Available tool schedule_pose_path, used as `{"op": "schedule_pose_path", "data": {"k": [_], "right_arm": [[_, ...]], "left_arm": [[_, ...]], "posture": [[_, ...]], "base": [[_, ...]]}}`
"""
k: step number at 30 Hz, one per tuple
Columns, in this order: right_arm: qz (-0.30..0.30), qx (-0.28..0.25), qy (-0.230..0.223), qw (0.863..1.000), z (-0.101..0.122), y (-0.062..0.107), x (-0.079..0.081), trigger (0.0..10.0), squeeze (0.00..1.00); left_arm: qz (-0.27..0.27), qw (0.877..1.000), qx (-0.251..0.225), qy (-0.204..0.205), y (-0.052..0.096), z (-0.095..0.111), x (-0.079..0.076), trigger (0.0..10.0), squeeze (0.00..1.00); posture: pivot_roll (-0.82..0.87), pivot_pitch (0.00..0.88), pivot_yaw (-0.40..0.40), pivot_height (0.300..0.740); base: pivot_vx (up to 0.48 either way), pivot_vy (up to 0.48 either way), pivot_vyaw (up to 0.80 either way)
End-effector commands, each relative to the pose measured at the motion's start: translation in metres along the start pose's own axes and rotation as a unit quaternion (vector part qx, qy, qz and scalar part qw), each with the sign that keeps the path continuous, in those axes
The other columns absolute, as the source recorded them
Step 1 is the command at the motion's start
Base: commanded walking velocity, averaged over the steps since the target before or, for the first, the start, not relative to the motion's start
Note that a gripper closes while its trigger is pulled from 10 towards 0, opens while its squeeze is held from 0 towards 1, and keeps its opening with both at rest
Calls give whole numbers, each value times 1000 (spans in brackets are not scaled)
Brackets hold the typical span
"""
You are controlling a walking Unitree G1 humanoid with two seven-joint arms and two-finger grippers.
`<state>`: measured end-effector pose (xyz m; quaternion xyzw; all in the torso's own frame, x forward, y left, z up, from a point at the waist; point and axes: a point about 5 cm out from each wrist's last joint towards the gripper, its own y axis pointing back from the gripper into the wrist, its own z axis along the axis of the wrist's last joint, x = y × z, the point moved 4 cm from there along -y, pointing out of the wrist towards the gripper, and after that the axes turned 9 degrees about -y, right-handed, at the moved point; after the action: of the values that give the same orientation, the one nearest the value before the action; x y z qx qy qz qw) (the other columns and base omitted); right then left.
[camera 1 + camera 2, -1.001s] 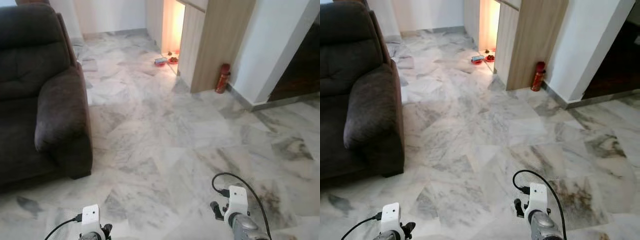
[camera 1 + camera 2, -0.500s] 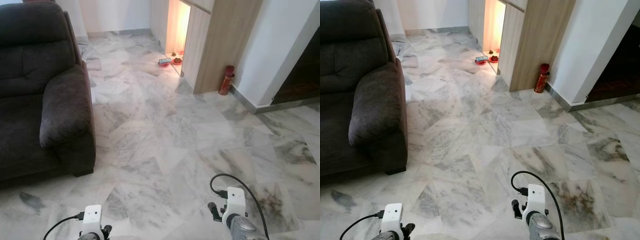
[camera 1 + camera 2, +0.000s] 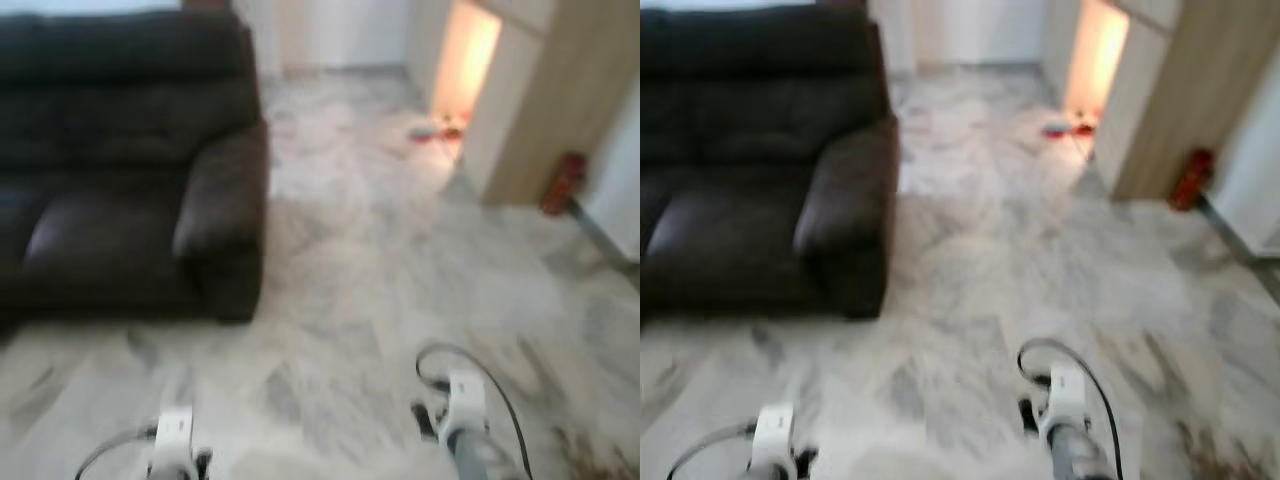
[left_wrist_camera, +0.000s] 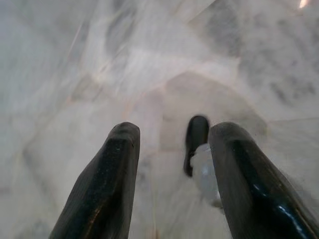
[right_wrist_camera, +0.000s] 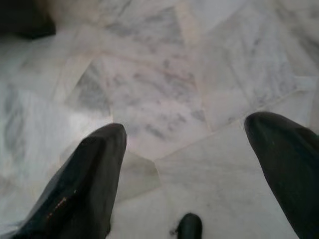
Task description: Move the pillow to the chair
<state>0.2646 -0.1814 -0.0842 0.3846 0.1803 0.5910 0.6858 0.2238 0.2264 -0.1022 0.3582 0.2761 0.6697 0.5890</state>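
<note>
Between left fingers (image 4: 119, 169): black foot (image 4: 196, 144).

A home living room: dark sofa (image 3: 130, 170), marble-tiled floor (image 3: 380, 300), wooden cabinet (image 3: 560, 90).

Grey-veined marble floor (image 3: 380, 290) carries a dark sofa (image 3: 120, 170) at ten o'clock, a red cylinder (image 3: 563, 183) at two, and small red items (image 3: 437, 131) near one.
</note>
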Motion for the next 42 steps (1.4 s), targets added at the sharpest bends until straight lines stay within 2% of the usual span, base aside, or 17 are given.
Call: {"op": "schedule_pose_path", "data": {"k": [1, 4, 6, 25, 42], "right_arm": [[-8, 4, 0, 1000, -1, 1, -6, 10000, 0], [-7, 3, 1, 1000, -2, 1, -5, 10000, 0], [-8, 3, -15, 1000, -3, 1, -5, 10000, 0], [-5, 0, -28, 1000, 0, 0, -3, 10000, 0], [-3, 1, -24, 1000, 1, 0, -2, 10000, 0]], "left_arm": [[0, 1000, 7, 9, 0, -3, -3, 10000, 0], [0, 1000, 11, 9, 0, -4, -2, 10000, 0], [0, 1000, 11, 7, 0, -4, -2, 10000, 0], [1, 1000, 9, 14, 0, -1, -1, 10000, 0], [2, 1000, 11, 14, 0, -1, -1, 10000, 0]], "posture": [[7, 0, -24, 740], [1, 0, -17, 740], [0, 0, -16, 740], [9, 0, -26, 740], [19, 0, -31, 740]], "base": [[0, 0, 800], [0, 0, 708], [0, 0, 0], [0, 0, 0], [0, 283, 0]]}}
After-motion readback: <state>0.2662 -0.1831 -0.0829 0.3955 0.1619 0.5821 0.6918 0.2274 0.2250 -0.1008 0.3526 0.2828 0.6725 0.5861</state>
